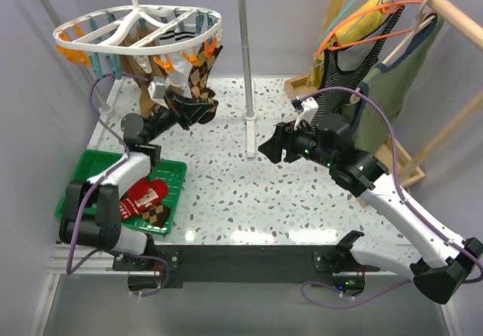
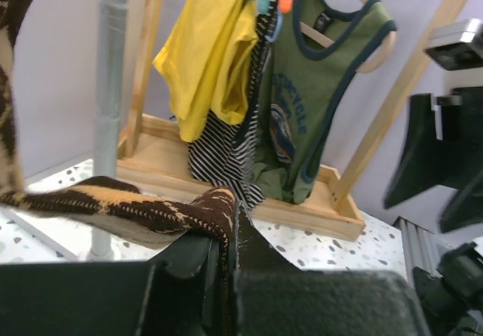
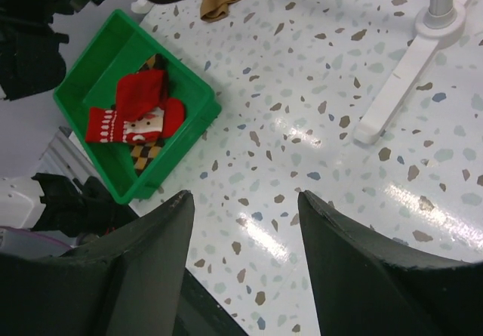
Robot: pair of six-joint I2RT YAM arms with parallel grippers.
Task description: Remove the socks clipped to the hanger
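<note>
The white oval hanger (image 1: 162, 8) hangs at the back left with orange and teal clips. A brown argyle sock (image 1: 201, 75) and a tan sock (image 1: 139, 40) hang clipped to it. My left gripper (image 1: 192, 109) reaches up under the hanger and is shut on the lower end of the argyle sock (image 2: 113, 204); its fabric is pinched between the jaws of my left gripper (image 2: 230, 238). My right gripper (image 1: 272, 146) hovers open over the middle of the table. In the right wrist view my right gripper (image 3: 245, 200) holds nothing. Red socks (image 3: 132, 109) and an argyle sock (image 1: 158, 214) lie in the green tray (image 1: 90, 166).
A white stand pole (image 1: 245, 64) rises between the arms, its foot (image 3: 400, 87) on the speckled table. A wooden rack (image 1: 445, 7) at the right carries a yellow garment (image 2: 204, 49), a striped top and a green tank top (image 2: 317, 87) over a wooden base (image 2: 302, 211).
</note>
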